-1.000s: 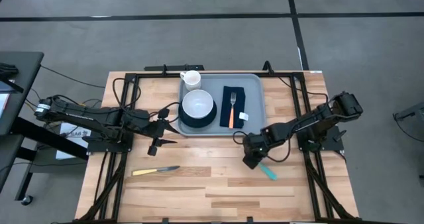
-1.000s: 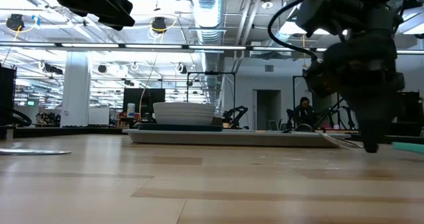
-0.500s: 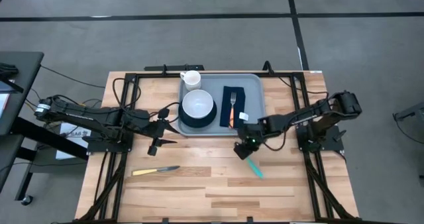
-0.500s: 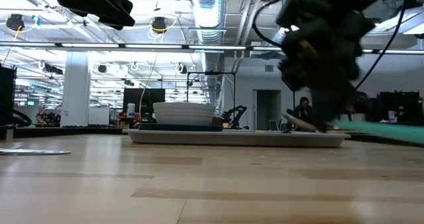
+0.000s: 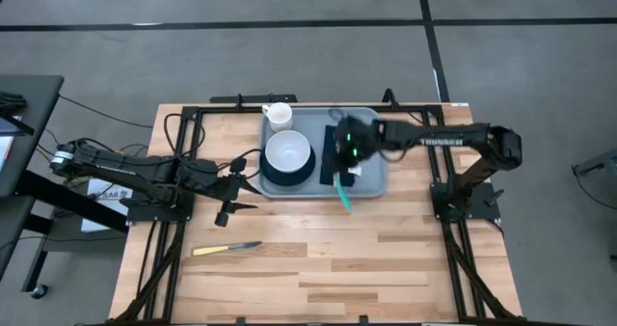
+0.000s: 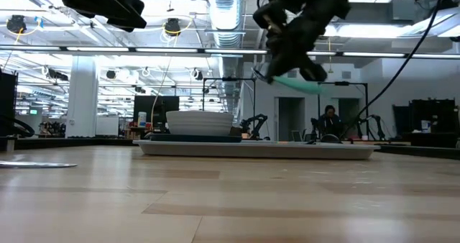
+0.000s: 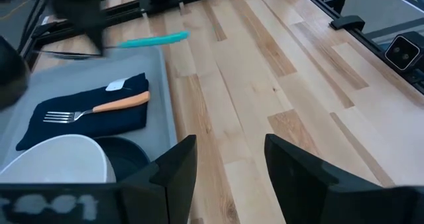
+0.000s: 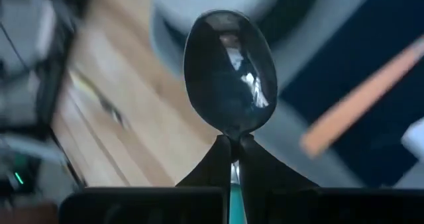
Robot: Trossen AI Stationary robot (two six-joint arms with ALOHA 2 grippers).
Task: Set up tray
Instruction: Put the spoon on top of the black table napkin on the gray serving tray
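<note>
The light blue-grey tray point(image 5: 374, 125) lies at the table's far middle. It carries a white bowl point(image 5: 287, 152) on a dark plate, a white mug point(image 5: 279, 115), and a navy napkin point(image 7: 86, 118) with an orange-handled fork point(image 7: 99, 108). My right gripper point(image 5: 349, 148) hovers over the napkin, shut on a teal-handled spoon point(image 5: 344, 195). The spoon's shiny bowl point(image 8: 230, 71) fills the right wrist view. My left gripper point(image 5: 231, 193) waits open near the tray's left near corner. My right gripper pinches the spoon between its two fingers at the narrow neck point(image 8: 231, 139), just behind the bowl. The bowl sticks out past the fingertips, and the teal handle point(image 6: 298, 85) trails back toward the table's near edge. The spoon is lifted clear, roughly level, above the tray.
A yellow-handled knife point(image 5: 226, 249) lies on the wood near the table's left near part. Black frame rails run along both sides and the far edge. Bare wood spreads across the near half of the table.
My right gripper has swung from the wood near the tray's right near corner up and toward the far left, ending above the napkin on the tray. The spoon has come off the table with it and turned, its teal handle now pointing toward the near edge.
</note>
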